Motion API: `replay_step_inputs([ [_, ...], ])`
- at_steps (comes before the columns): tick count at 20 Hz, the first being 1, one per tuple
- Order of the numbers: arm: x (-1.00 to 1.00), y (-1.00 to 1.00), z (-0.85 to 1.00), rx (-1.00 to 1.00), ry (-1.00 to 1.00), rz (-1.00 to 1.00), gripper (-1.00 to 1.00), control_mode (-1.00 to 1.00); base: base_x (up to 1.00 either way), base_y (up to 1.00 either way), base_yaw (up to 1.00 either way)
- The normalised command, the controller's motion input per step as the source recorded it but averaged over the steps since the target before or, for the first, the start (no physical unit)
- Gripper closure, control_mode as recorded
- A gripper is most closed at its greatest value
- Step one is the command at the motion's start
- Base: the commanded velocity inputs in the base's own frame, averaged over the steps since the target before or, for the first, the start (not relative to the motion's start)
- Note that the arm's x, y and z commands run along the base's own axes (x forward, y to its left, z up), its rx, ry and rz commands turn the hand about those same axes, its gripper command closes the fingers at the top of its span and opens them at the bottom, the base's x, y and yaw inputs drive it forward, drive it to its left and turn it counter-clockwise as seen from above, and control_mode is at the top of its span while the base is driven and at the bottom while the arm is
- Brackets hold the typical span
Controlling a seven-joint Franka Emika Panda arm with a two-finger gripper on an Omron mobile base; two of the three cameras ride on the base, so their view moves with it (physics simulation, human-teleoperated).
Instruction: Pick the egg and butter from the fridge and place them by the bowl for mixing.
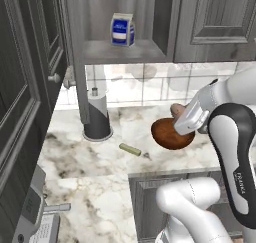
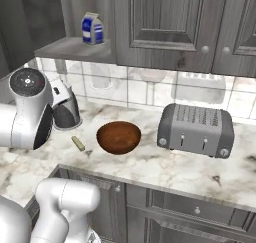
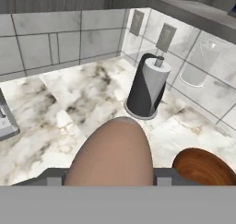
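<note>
The gripper (image 3: 110,179) is clamped on the egg (image 3: 113,154) and holds it above the worktop (image 1: 95,162), on the near side of the bowl (image 1: 170,134). The butter (image 1: 130,149) lies on the worktop, between the bowl and the paper towel holder (image 1: 97,114).

Claw (image 3: 110,174) clamped, arm outstretched
</note>
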Motion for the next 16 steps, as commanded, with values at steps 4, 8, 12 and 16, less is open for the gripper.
replay_step_inputs([
  [4, 0.00, 0.00, 0.00, 0.00, 0.00, 0.00, 1.00, 1.00, 0.31, 0.00, 0.00],
  [8, 0.26, 0.00, -0.01, -0.06, 0.23, 0.00, 1.00, -1.00, 0.09, 0.00, 0.00],
  [12, 0.47, 0.04, -0.10, -0.16, 0.39, -0.02, 1.00, -1.00, 0.00, 0.00, 0.00],
  [16, 0.27, 0.18, -0.20, -0.15, 0.23, -0.09, 1.00, -1.00, 0.00, 0.00, 0.00],
])
